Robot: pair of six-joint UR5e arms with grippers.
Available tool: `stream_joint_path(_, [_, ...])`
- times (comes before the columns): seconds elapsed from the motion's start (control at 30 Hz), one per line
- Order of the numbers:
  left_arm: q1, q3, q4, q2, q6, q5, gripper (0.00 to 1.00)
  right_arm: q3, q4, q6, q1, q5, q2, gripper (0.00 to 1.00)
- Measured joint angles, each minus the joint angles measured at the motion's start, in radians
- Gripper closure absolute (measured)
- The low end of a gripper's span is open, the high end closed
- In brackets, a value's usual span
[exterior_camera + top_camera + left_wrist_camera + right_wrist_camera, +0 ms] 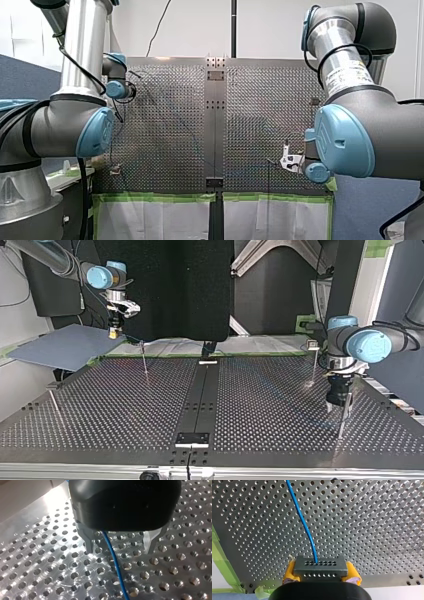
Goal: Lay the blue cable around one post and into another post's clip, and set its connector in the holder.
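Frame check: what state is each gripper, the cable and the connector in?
left gripper: open, fingers either side of the blue cable.
right gripper: shut on the connector.
connector: held in the air, in no holder.
blue cable: runs out of the connector, unclamped at the left gripper.

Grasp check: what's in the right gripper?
My right gripper clamps a dark connector with rows of holes between its yellow pads; the blue cable leaves one hole. The gripper covers the connector's back.
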Motion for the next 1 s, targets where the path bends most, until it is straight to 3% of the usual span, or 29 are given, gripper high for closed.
stream_joint_path(0.43, [0.027, -0.002, -0.025, 0.005, -0.133, 0.027, 0.00, -0.004, 0.000, 0.004, 0.004, 0.000, 0.000, 1.00])
stream_joint_path(0.7, [0.046, -0.025, -0.025, 0.016, -0.187, 0.043, 0.00, -0.007, 0.004, 0.004, 0.008, 0.000, 0.000, 1.00])
stream_joint_path(1.0, [0.071, -0.070, 0.030, 0.050, -0.273, 0.070, 0.00, -0.007, 0.005, 0.004, 0.010, 0.000, 0.000, 1.00])
